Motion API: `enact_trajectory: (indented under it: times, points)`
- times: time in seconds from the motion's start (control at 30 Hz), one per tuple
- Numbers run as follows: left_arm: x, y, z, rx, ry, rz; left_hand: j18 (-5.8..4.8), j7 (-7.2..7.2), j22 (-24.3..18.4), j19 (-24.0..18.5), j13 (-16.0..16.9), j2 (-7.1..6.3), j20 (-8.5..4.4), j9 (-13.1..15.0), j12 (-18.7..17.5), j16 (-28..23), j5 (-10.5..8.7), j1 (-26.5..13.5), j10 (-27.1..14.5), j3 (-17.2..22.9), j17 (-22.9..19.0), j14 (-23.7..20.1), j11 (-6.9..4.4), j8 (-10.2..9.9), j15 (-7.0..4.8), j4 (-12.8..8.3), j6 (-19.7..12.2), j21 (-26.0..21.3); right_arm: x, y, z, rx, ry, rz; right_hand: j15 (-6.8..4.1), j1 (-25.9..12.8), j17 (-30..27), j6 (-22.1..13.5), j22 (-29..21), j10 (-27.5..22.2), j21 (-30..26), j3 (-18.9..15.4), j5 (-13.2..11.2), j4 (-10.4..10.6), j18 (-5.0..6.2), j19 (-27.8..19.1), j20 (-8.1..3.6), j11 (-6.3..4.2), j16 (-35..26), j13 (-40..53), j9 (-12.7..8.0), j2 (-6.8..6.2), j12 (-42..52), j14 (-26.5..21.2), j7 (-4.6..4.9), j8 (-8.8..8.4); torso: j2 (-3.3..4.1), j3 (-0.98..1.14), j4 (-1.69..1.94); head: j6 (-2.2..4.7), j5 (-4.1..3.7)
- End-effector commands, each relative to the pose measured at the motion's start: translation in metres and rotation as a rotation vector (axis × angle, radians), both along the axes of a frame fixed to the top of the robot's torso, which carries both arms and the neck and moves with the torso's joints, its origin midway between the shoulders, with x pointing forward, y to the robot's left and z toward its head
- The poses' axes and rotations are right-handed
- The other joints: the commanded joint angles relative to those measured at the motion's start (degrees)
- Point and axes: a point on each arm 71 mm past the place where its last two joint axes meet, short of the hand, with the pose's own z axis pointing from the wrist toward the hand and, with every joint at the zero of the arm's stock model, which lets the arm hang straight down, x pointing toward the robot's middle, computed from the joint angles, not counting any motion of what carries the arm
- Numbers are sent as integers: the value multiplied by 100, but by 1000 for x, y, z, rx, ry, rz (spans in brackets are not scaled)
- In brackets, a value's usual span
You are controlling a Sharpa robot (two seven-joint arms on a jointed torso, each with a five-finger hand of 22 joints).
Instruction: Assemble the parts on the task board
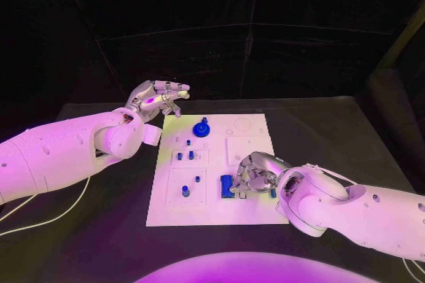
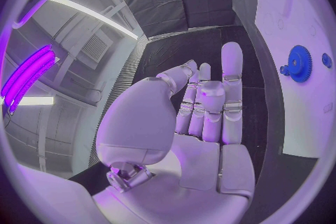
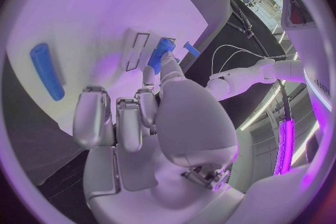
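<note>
Black cloth covers the table, and dark curtains hang behind it. On the table's middle lies the white task board, long side running away from the robot.

Several blue parts sit on the board. A round blue gear stands near the far end, with a small blue knob beside it in the left wrist view. Small blue pegs stand in the middle section toward the left edge, and another peg sits in a recess nearer the robot. A flat blue block lies in the near section, just beside the right robot hand.

The left robot hand hovers above the table off the board's far left corner, well apart from the gear. Its fingers are curled loosely, spread and holding nothing; the left wrist view shows the empty palm.

The right robot hand is low over the board's near right part. In the right wrist view its thumb and a fingertip are close to a blue part. A blue cylinder lies loose on the board, apart from that hand.

White cables trail over the table at the left.
</note>
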Motion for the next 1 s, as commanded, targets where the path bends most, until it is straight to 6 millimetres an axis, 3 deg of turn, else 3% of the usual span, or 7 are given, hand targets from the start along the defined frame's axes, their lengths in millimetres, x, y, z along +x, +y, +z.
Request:
enact_trajectory:
  times: [0.03, 0.27, 0.4, 0.53, 0.73, 1.0]
  points:
    - [0, -1, 1, -7, -2, -12, 117, -1, -7, -33, 7, 0, 22, -6, 24, -31, -14, -64, -32, -25, -7, -51, -8, 38, -8, 0, -25, -34, -1, 0, 1, -12, -11, 24, -46, 51, 942, 13, 4, 51, 19, 10, 2, -36, -42, 15, -41, -15, 18, -7, 8, 3, 9, 474, -38, 33, -2, 1, -3, -4, -3]
    - [-1, 0, 1, -6, -2, -10, 117, -1, -7, -33, 7, 0, 22, -6, 24, -31, -14, -64, -32, -25, -7, -51, -8, 38, -8, 0, -25, -34, -2, -5, 5, 27, -41, 20, -40, 4, 936, -32, -7, 36, 10, -14, 70, -35, -41, 9, -40, 0, 13, -25, -9, 5, -14, 472, -15, 2, -6, 6, 5, 7, -15]
    - [-1, 1, 1, -6, -2, -10, 117, -1, -7, -33, 7, 0, 22, -6, 24, -31, -14, -64, -32, -25, -7, -51, -8, 38, -8, 0, -25, -34, -3, -14, 9, 69, -54, 5, 7, -128, 913, -249, -38, 10, -12, -58, 291, 26, -38, -4, -13, 68, -3, -50, -94, 43, -49, 467, 73, -177, -7, 4, -5, 15, -21]
    - [-1, 1, 1, -6, -2, -9, 117, -1, -7, -33, 7, 0, 22, -6, 24, -31, -14, -64, -32, -25, -7, -51, -8, 38, -8, 0, -25, -34, -6, -36, 13, 91, -47, -28, 76, -263, 914, -411, -44, 0, -17, -101, 441, 106, -38, -7, 41, 150, -5, -57, -199, 99, -64, 468, 170, -401, -15, -5, -15, 25, -79]
    - [-1, 0, 1, -6, -2, -10, 117, -1, -7, -33, 7, 0, 22, -6, 24, -31, -14, -64, -32, -25, -7, -51, -8, 38, -8, 0, -25, -34, -9, -81, 14, 10, -7, -104, 129, -373, 910, -396, -28, 7, -9, -162, 672, 179, -37, -6, 103, 205, -11, -48, -323, 156, -74, 466, 229, -671, -7, -17, -24, 59, -179]
    - [-2, -2, 2, -9, -4, -14, 117, -1, -7, -33, 7, 0, 22, -6, 24, -31, -14, -64, -32, -25, -7, -51, -8, 38, -8, 0, -25, -34, -11, -113, 10, -151, 9, -151, 124, -541, 895, -128, -8, 34, -2, -388, 980, 288, -35, -4, 128, 188, -27, -37, -391, 115, -92, 462, 198, -852, -13, -5, -65, 55, -238]
